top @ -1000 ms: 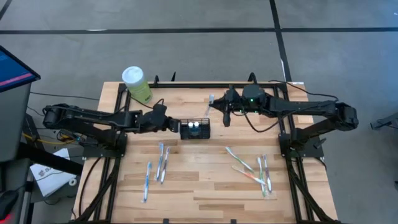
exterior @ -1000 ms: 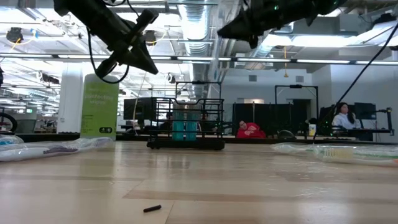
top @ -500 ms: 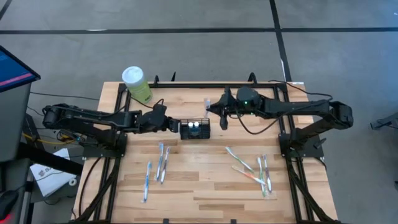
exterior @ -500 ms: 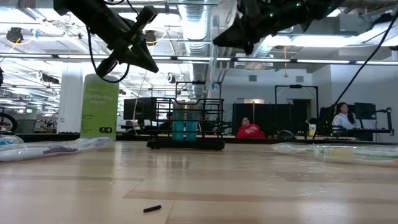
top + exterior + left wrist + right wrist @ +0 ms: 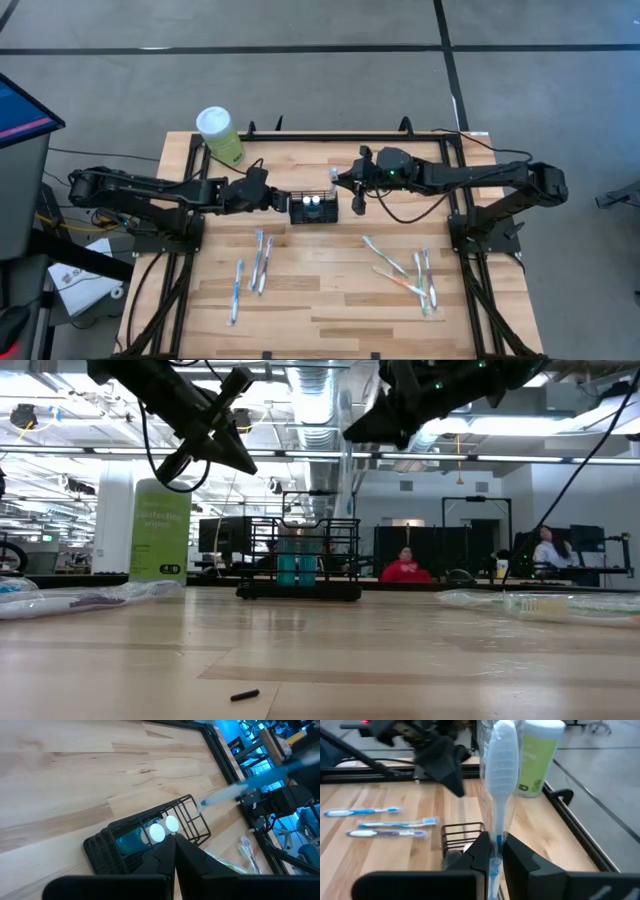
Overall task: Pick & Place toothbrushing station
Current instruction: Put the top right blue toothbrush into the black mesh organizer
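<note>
Toothbrushing station (image 5: 313, 207): one, near the table's (image 5: 330, 300) rear edge, between two grippers. Right gripper (image 5: 345, 182) clamps one toothbrush (image 5: 499, 770); left gripper (image 5: 281, 202) closed, empty.

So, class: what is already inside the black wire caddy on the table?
Inside the black wire caddy stand two blue tubes with round white caps, side by side in one compartment. No toothbrush is in it; the right hand holds one above. The mesh hides the tubes' bases.

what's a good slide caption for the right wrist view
Right gripper holds a wrapped toothbrush upright above the black wire caddy.
</note>
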`<state>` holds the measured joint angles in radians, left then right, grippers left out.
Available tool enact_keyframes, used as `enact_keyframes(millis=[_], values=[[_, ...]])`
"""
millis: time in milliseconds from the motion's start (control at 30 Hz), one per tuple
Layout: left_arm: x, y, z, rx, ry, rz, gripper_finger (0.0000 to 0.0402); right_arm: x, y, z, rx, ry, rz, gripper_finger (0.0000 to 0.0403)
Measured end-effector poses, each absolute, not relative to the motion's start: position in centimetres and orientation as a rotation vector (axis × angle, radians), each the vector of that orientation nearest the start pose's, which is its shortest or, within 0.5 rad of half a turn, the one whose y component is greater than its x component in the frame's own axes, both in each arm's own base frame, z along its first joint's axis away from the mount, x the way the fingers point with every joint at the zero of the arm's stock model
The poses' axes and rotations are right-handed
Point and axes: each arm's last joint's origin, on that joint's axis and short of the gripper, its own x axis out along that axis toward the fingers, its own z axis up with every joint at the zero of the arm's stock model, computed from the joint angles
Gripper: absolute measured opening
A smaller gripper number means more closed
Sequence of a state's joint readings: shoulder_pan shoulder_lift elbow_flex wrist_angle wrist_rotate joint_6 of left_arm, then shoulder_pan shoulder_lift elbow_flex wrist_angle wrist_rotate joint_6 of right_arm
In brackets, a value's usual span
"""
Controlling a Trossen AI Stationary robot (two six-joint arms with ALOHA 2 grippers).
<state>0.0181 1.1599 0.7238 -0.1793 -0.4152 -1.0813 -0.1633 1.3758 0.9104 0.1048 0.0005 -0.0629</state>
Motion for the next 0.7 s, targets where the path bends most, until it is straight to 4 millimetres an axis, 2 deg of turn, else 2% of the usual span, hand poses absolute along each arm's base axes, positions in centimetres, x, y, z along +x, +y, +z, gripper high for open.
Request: enact_keyframes(millis=[267, 433, 700], values=[[23.9, 1.6, 24.3, -0.911, 0.308, 0.693, 0.0000, 30.1, -4.9, 27.2, -0.037, 0.368, -0.147, 0.0027], [24.0, 1.6, 24.3, -0.914, 0.301, 0.689, 0.0000, 30.9, -4.9, 26.1, -0.026, 0.395, -0.141, 0.0027], [24.0, 1.6, 24.4, -0.916, 0.295, 0.686, 0.0000, 31.4, -5.1, 25.7, -0.029, 0.377, -0.146, 0.0026]])
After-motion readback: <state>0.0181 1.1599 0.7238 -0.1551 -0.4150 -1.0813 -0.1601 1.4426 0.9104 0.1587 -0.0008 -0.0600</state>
